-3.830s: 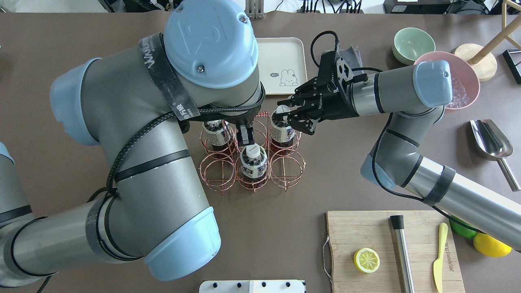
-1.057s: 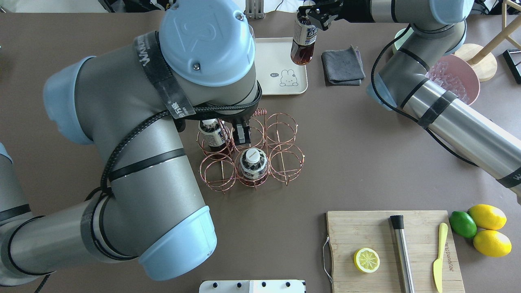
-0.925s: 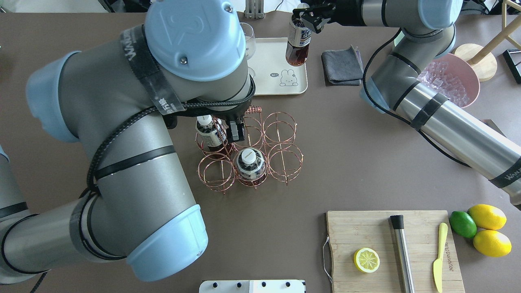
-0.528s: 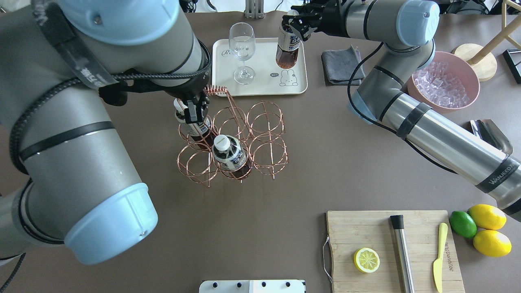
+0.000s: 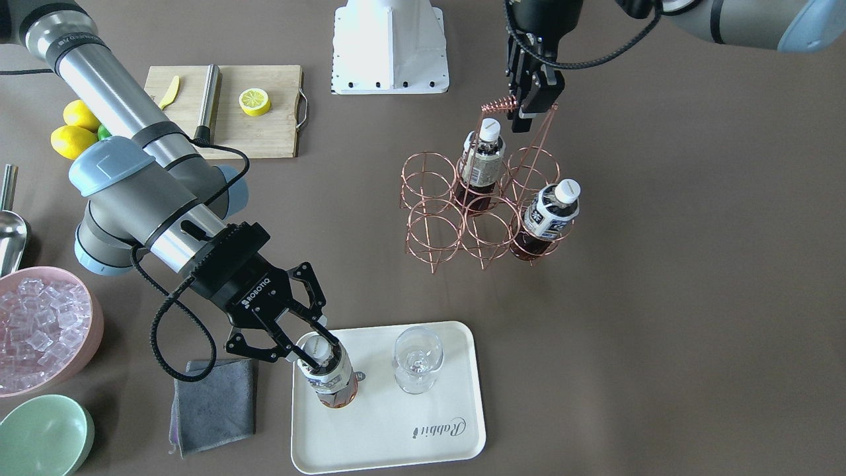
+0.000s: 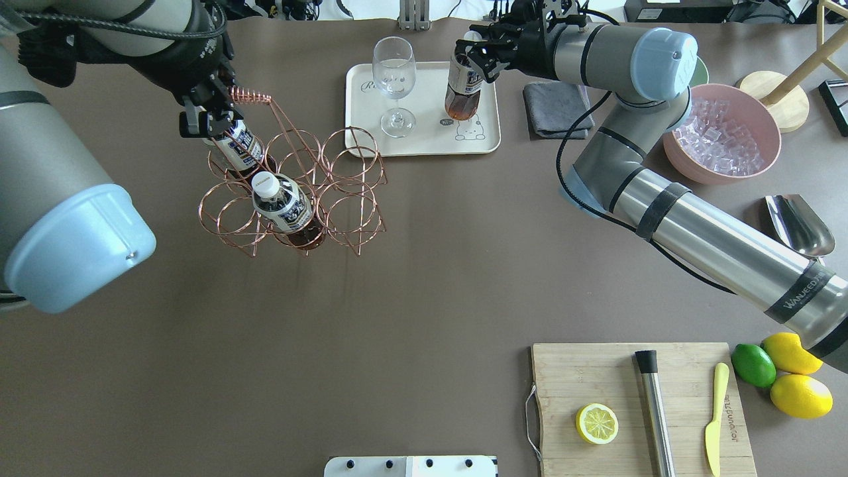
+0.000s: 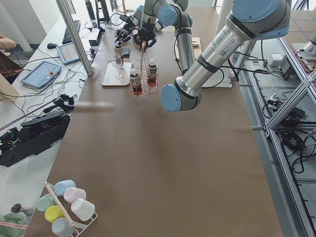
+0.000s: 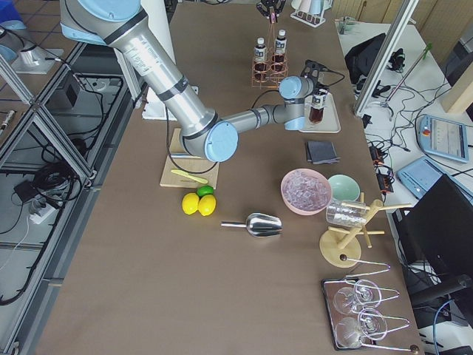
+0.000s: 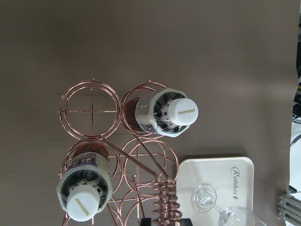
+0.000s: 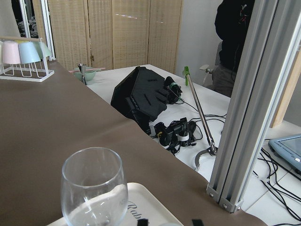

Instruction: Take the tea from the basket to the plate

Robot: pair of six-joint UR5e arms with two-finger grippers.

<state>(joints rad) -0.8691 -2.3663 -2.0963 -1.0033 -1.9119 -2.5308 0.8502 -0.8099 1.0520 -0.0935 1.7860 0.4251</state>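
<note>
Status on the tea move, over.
Right gripper shut on tea, by the cap. Tea at plate, touchdown unclear. Left gripper shut on basket handle. Glass beside tea, apart.

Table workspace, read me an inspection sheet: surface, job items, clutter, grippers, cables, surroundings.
Surface: brown table, no spills seen.
Job's things: tea upright, on or just above plate, beside glass; basket holds two more bottles.
Clutter: grey cloth, pink ice bowl, green bowl, scoop, cutting board with lemon half.
Grippers: right gripper shut on tea's cap; left gripper shut on basket's handle.
Cables: black cable looped at right wrist.
Surroundings: cup rack at table's end; person beyond table.
</note>
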